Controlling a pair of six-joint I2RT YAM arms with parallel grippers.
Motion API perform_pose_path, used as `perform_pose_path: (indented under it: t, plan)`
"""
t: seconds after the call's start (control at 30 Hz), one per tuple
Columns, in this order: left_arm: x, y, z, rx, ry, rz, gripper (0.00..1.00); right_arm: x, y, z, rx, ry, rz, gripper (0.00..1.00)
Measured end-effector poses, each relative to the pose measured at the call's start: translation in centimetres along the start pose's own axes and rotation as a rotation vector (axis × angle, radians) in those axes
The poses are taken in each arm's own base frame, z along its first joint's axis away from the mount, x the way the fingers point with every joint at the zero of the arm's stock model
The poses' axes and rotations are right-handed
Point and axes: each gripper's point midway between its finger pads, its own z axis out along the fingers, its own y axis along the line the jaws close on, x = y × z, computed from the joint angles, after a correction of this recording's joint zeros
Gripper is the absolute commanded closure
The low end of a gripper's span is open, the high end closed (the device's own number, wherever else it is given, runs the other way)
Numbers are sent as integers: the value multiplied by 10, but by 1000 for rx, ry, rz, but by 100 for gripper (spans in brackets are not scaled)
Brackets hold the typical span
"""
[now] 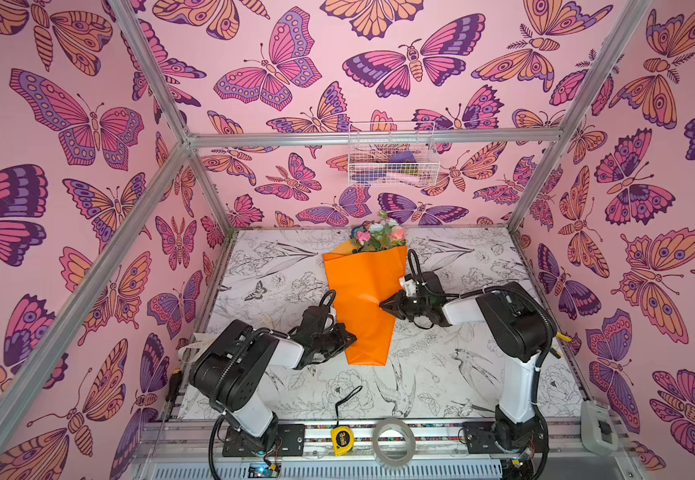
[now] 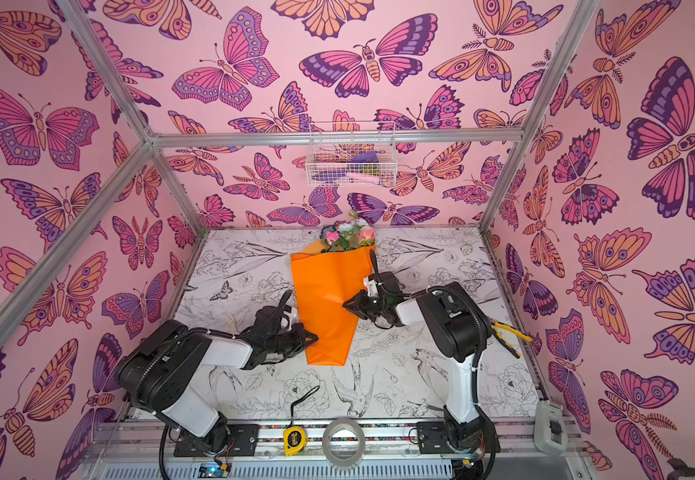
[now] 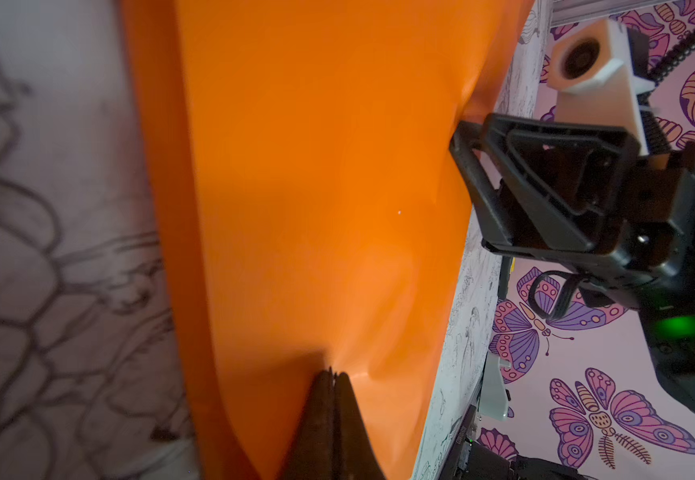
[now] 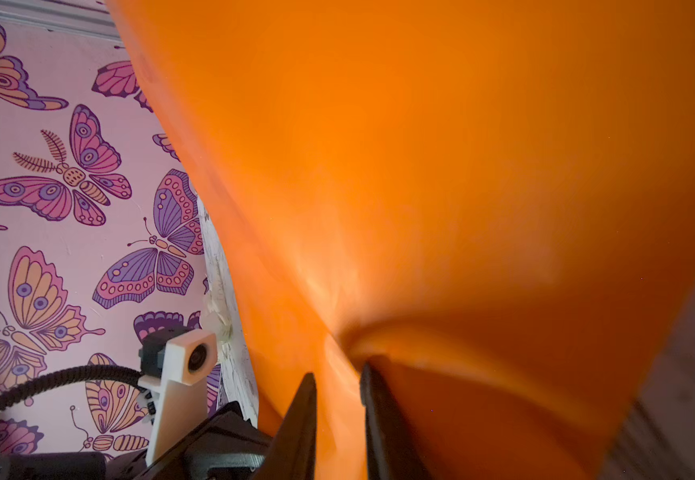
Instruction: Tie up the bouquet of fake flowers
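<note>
The bouquet of fake flowers [image 1: 362, 291] [image 2: 329, 299] lies on the table in both top views. It is wrapped in glossy orange paper, with pink and white blooms [image 1: 379, 239] poking out at the far end. My left gripper [image 1: 352, 337] [image 2: 314, 337] [image 3: 333, 372] is at the wrap's near left side. It is shut, its tips press on the paper, and the paper dimples there. My right gripper [image 1: 382, 305] [image 2: 345, 304] [image 4: 337, 372] is at the wrap's right edge. A fold of the orange paper [image 4: 420, 187] sits between its jaws. The stems are hidden inside the wrap.
A yellow tape measure [image 1: 341, 439] and a roll of tape [image 1: 393, 442] lie on the front rail. A white wire basket [image 1: 391, 158] hangs on the back wall. Yellow-handled pliers [image 2: 507, 336] lie at the table's right edge. A cream strip [image 2: 229, 321] shows behind the left arm.
</note>
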Motion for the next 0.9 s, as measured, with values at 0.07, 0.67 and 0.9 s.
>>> perform_pose_path:
  t: [0.07,0.67,0.9]
  plan:
    - [0,0,0,2,-2,1,100,-9,-2,0,-3,-13,6,76]
    - [2,2,-1,10,-7,0,100,-113,-15,0,-35,-163,41,77]
    - [2,2,-1,12,-8,-3,100,-153,-17,3,-62,-213,56,77]
